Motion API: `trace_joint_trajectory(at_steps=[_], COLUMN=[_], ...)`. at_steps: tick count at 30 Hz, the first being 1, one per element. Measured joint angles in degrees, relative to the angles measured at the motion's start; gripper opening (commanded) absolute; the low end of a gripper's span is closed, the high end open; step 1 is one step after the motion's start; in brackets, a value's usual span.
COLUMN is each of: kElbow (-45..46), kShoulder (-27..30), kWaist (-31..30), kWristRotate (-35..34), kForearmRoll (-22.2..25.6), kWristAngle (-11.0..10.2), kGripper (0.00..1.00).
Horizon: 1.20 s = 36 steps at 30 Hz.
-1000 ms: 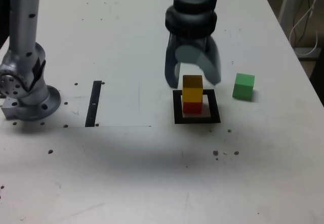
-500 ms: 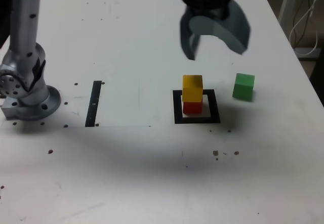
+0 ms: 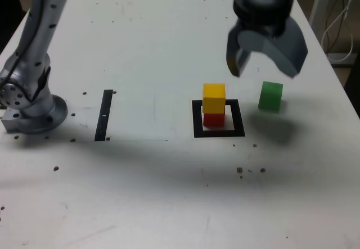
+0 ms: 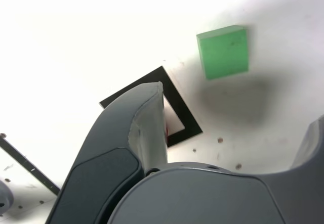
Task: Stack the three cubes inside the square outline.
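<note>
- On a white table we see a yellow cube sitting squarely on a red cube, the pair forming a short tower inside the square outline, a thick black border with a white centre.
- The red cube shows only as a low band beneath the yellow one in the exterior view; in the wrist view we catch just a sliver of red past a grey finger.
- The green cube stands alone on the table, outside the outline, toward the exterior view's right of the tower and apart from it; its faces are plain, solid green, and it casts a soft shadow.
- Our gripper hangs in the air above and slightly behind the green cube, pointing down, its two broad grey jaws spread wide with nothing between them.
- The arm reaches in from the left side of the table; its round base sits at the exterior view's left.
- A thin black strip lies flat between the base and the outline.
</note>
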<state>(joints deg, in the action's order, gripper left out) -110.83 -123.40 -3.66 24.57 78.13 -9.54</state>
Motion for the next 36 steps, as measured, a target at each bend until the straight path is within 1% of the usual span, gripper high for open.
trace_joint_trajectory(at_steps=[4, 8, 13, 19, 21, 24, 29, 33, 36], kElbow=[-0.5, -1.2, -2.2, -2.8, -2.7, -2.7, -2.7, -2.7, -2.7], kShoulder=[-2.9, -4.3, -6.7, -9.7, -9.8, -9.8, -9.8, -9.8, -9.8], kWaist=[0.1, 0.2, 0.2, 1.0, 1.3, 1.4, 1.4, 1.4, 1.4], kWristRotate=[-0.1, -0.1, -0.1, -0.1, -0.1, -0.1, -0.5, -0.8, -1.0], kForearmRoll=[-1.6, -2.8, -2.9, -3.3, -3.5, -3.6, -3.9, -4.6, -5.3], kWristAngle=[0.3, 0.8, 1.3, 1.1, 1.0, 0.9, 1.0, 1.2, 1.2], kGripper=[0.96, 0.95, 0.92, 0.86, 0.81, 0.72, 0.55, 0.37, 0.29])
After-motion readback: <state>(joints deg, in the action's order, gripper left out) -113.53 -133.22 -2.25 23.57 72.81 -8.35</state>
